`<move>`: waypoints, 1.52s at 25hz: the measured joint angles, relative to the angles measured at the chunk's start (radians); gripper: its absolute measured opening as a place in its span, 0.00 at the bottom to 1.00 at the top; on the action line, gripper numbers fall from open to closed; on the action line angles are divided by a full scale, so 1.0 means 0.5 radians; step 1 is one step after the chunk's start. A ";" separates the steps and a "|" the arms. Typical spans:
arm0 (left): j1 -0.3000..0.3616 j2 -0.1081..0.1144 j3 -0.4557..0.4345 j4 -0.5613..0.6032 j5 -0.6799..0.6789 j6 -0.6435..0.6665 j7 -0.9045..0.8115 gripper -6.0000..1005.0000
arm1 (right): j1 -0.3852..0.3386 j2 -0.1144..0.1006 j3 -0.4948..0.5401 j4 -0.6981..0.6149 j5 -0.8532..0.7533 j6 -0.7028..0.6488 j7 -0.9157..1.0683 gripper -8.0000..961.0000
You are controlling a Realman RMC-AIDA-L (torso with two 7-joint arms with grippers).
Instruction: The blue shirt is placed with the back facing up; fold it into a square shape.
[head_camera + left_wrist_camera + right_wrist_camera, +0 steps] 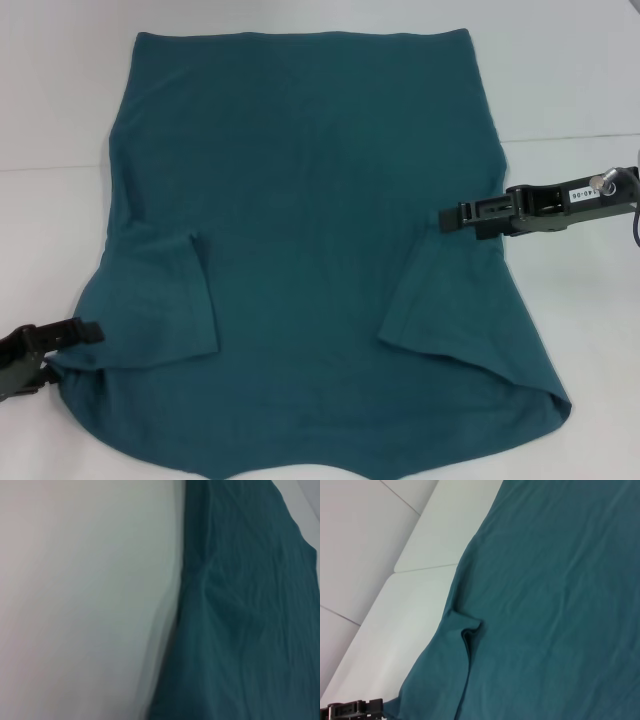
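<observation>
Lying on white table (60, 110), blue shirt (310, 200), sleeves folded inward; both grippers' jaws: open.

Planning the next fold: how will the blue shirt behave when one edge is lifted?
The blue shirt will probably drape limply: its sleeves are already folded in and lie flat, with soft wrinkles. It likely slides easily on the smooth white table, so lifting by one hand may drag it. The left hand and right hand sit at opposite edges.
</observation>
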 joint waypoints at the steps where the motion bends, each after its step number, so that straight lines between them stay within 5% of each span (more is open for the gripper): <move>1: 0.001 0.002 -0.002 0.000 0.004 -0.007 -0.010 0.88 | -0.001 0.000 0.001 -0.001 0.000 0.000 0.000 0.96; 7: 0.012 0.003 0.001 0.002 0.015 -0.048 -0.048 0.88 | -0.006 -0.001 0.011 -0.006 0.000 0.000 0.000 0.96; 20: -0.001 -0.002 0.011 -0.001 0.033 -0.044 -0.012 0.66 | -0.007 -0.001 0.027 -0.006 0.000 0.001 0.000 0.96; 38: 0.006 0.004 -0.002 0.010 0.023 0.004 0.020 0.12 | -0.057 -0.004 0.110 -0.005 -0.002 0.005 -0.003 0.96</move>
